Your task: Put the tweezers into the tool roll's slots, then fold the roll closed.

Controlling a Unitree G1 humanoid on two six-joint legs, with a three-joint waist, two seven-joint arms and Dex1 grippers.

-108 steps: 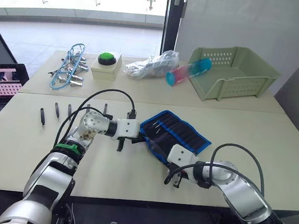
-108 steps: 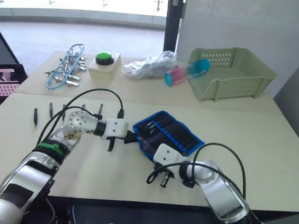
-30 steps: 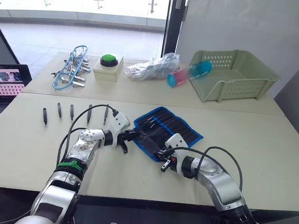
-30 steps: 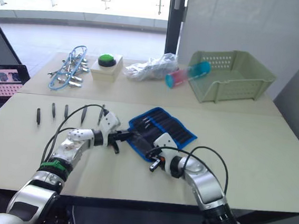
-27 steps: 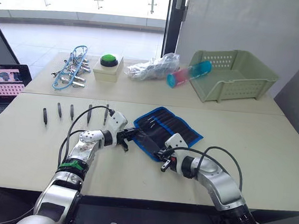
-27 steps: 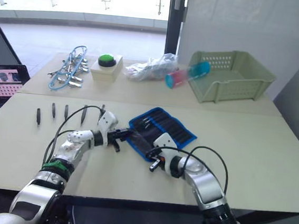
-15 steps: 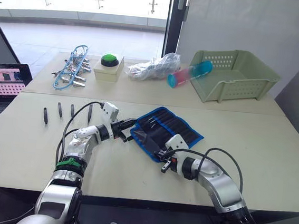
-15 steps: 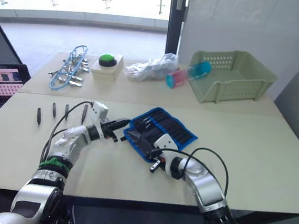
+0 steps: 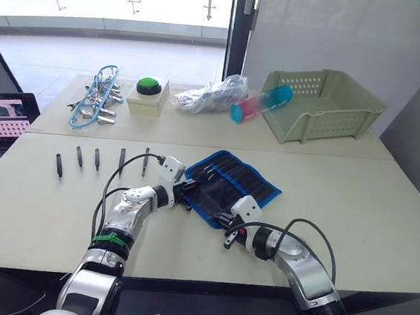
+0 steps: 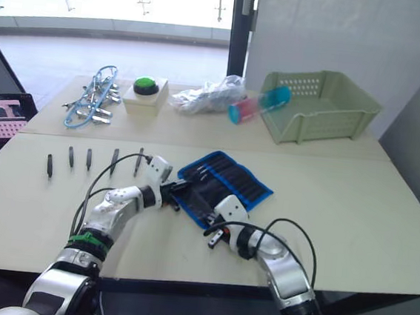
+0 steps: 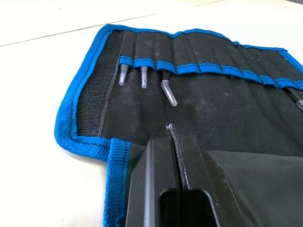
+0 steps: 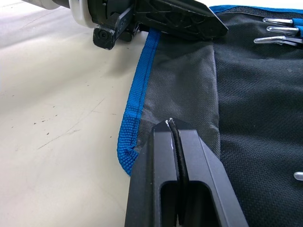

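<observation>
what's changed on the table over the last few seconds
The left gripper swung up toward the far end of the roll, then came back to its near-left edge, shut on the fabric. The right gripper moved in to the near edge, also shut. The five tweezers and basket stayed put.

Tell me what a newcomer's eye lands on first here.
The tool roll with bright blue trim lies open mid-table, both grippers, left and right, shut at its near edge. Five tweezers wait in a row to its left; a green basket sits far right.

Five tweezers (image 9: 94,159) lie beside the unfolded tool roll (image 9: 241,184).
</observation>
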